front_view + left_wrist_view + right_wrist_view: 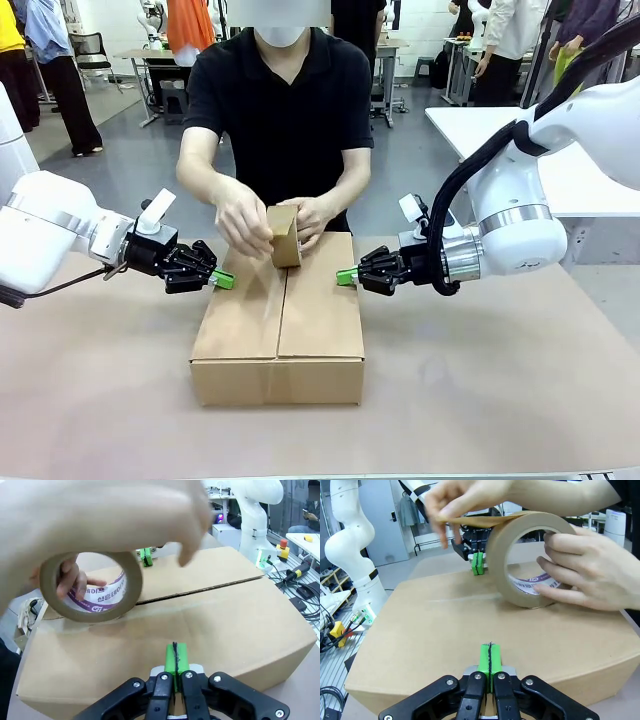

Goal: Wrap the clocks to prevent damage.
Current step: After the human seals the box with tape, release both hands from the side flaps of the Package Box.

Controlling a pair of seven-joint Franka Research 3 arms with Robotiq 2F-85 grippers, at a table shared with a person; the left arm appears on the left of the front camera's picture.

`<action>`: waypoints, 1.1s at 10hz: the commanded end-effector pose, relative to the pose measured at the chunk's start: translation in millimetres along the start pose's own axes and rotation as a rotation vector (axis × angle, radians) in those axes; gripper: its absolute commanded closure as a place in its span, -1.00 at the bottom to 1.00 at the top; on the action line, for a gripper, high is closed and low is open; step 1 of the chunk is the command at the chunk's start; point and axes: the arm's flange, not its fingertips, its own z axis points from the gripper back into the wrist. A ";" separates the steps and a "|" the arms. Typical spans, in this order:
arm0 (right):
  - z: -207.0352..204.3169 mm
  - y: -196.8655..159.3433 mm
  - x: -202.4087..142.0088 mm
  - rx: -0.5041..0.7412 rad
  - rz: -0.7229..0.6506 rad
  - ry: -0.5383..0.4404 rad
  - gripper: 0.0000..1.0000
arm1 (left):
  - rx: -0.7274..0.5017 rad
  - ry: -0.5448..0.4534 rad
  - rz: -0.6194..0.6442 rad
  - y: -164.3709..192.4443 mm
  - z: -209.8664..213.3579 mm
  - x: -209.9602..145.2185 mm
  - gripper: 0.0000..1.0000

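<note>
A closed cardboard box (278,330) lies in the middle of the table, its flaps meeting along a centre seam (200,590). The clocks are hidden. The person's hands (245,222) hold a roll of brown packing tape (284,236) upright at the box's far end, over the seam, with a strip of tape pulled out from the roll (530,555). My left gripper (222,280) is shut, its green pads pressed on the box's left top edge (175,661). My right gripper (346,276) is shut as well, with its pads on the box's right top edge (490,661).
The brown table (500,380) stretches around the box. A white table (580,170) stands behind the right arm. Other people and tables are farther back in the room.
</note>
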 end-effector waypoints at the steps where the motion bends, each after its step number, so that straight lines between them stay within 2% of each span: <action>1: -1.7 0.3 -2.4 -0.003 -0.007 0.007 0.98 | 0.006 0.010 0.000 0.3 -0.4 -1.5 0.99; 11: -1.7 0.3 -2.4 -0.003 -0.007 0.007 0.98 | 0.006 0.010 0.000 0.3 -0.4 -1.5 0.99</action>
